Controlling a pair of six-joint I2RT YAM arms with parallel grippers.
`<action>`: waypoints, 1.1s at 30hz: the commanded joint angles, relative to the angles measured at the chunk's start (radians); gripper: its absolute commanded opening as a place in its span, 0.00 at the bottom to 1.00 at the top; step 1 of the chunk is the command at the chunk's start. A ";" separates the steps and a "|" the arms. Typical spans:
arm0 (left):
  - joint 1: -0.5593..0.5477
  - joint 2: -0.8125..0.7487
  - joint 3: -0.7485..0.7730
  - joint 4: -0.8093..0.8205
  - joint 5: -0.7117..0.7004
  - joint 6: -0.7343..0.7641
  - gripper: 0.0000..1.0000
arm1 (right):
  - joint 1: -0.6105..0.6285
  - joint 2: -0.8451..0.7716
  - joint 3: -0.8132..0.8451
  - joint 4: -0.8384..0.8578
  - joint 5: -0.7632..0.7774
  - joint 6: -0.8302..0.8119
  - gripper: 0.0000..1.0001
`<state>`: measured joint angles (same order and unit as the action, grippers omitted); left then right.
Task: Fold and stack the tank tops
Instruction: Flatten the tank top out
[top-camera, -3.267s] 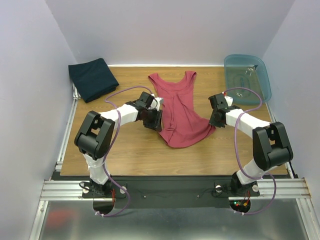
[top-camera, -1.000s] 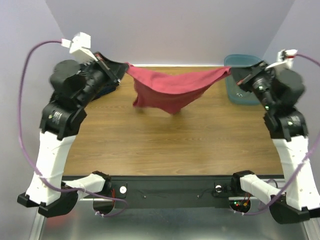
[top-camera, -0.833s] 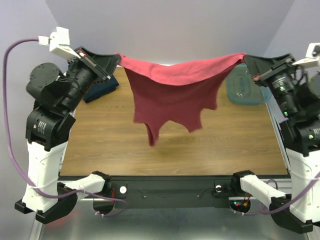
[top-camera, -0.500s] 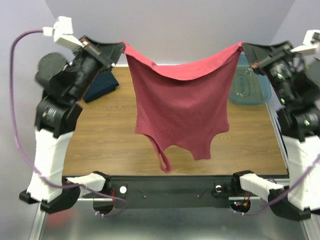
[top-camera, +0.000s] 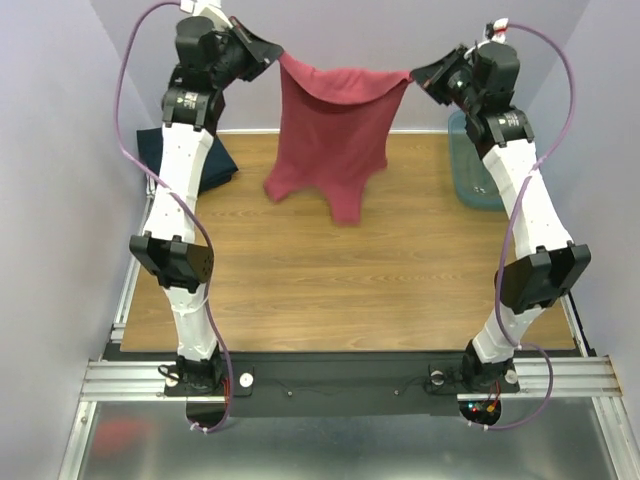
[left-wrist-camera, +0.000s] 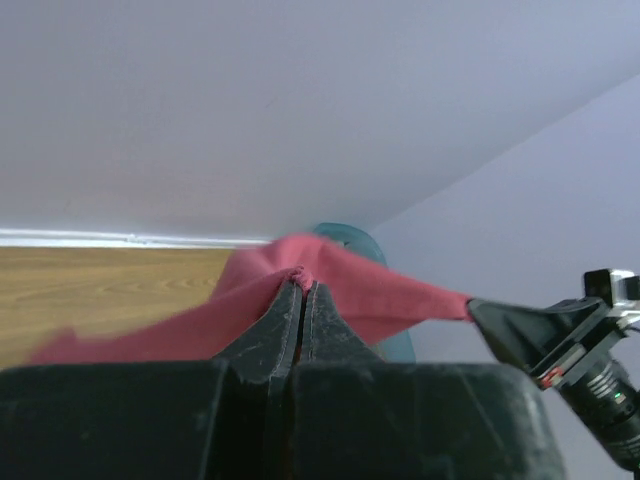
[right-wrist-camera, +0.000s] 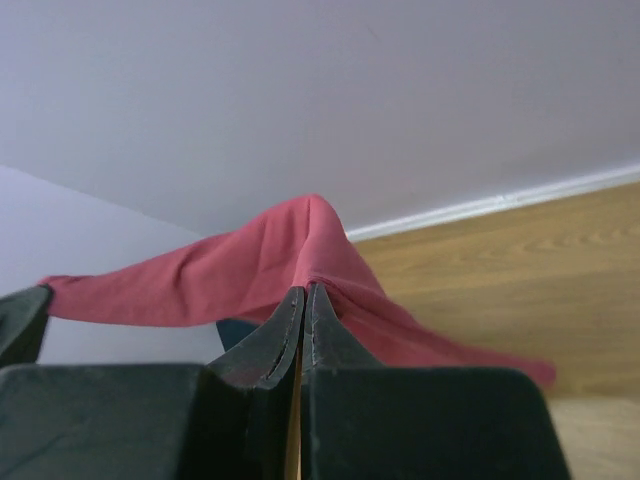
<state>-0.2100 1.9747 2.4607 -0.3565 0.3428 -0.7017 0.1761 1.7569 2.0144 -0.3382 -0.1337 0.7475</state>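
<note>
The maroon tank top (top-camera: 333, 135) hangs in the air over the far part of the table, stretched between both grippers with its straps dangling low. My left gripper (top-camera: 277, 52) is shut on one hem corner, the cloth (left-wrist-camera: 330, 285) bunched at its fingertips. At the other corner my right gripper (top-camera: 412, 75) is shut too, with the cloth (right-wrist-camera: 300, 245) draped over its tips. The navy tank top (top-camera: 215, 168) lies folded at the far left, mostly hidden behind the left arm.
A translucent blue tub (top-camera: 478, 175) sits at the far right of the wooden table (top-camera: 340, 280), partly behind the right arm. Both arms reach high toward the back wall. Side walls close in left and right.
Both grippers have swung away toward the back wall and drawn closer together, carrying the maroon tank top; it now hangs narrower and farther back over the table.
</note>
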 joint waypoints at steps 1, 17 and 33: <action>0.081 -0.167 -0.004 0.140 0.142 -0.018 0.00 | -0.007 -0.103 0.136 0.123 -0.006 -0.056 0.00; -0.026 -0.602 -1.366 0.352 0.162 0.018 0.00 | -0.009 -0.556 -1.105 0.126 0.036 0.053 0.00; -0.193 -0.717 -1.927 0.384 0.036 -0.127 0.00 | -0.010 -0.824 -1.654 0.025 0.029 0.228 0.01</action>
<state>-0.3996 1.3075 0.5396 0.0185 0.4248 -0.8101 0.1707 0.9619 0.3630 -0.2844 -0.1390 0.9512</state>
